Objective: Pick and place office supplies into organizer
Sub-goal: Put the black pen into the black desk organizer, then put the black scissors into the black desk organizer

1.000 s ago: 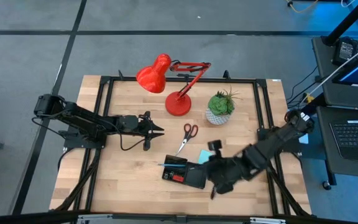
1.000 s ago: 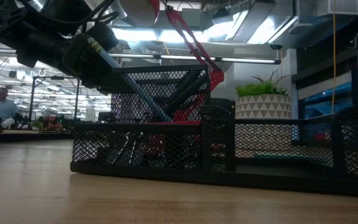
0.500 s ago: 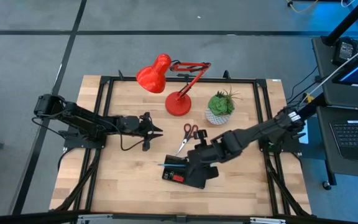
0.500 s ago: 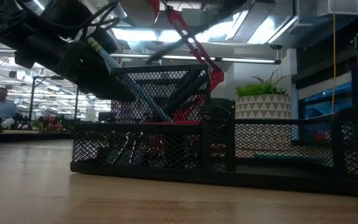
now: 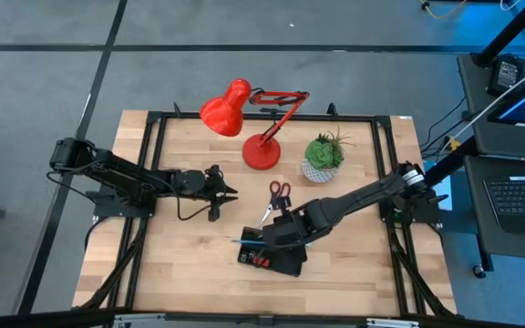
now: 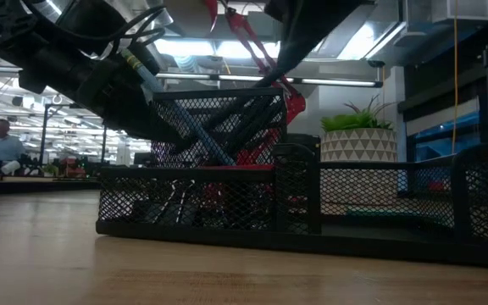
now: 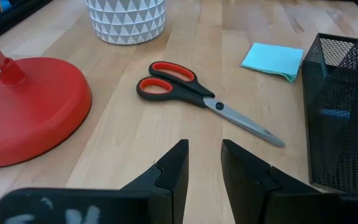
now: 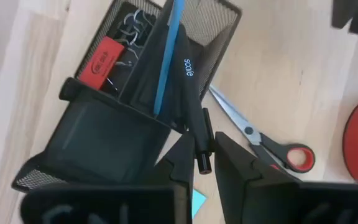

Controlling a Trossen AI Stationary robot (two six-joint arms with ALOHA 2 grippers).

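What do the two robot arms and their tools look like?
Both arms are dark, jointed and slender. The left arm carries a black cable looping beside it. The right arm has a pale band near its base joint. Each tool has two flat black fingers; the wrist bodies show faint white scribbled marks.

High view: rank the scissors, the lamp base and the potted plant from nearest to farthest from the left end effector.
Measured from the left end effector, which waits left of the table's middle:
1. Scissors: just to its right, beside the organizer.
2. Lamp base: farther back, at mid-table.
3. Potted plant: right of the lamp base, farthest.
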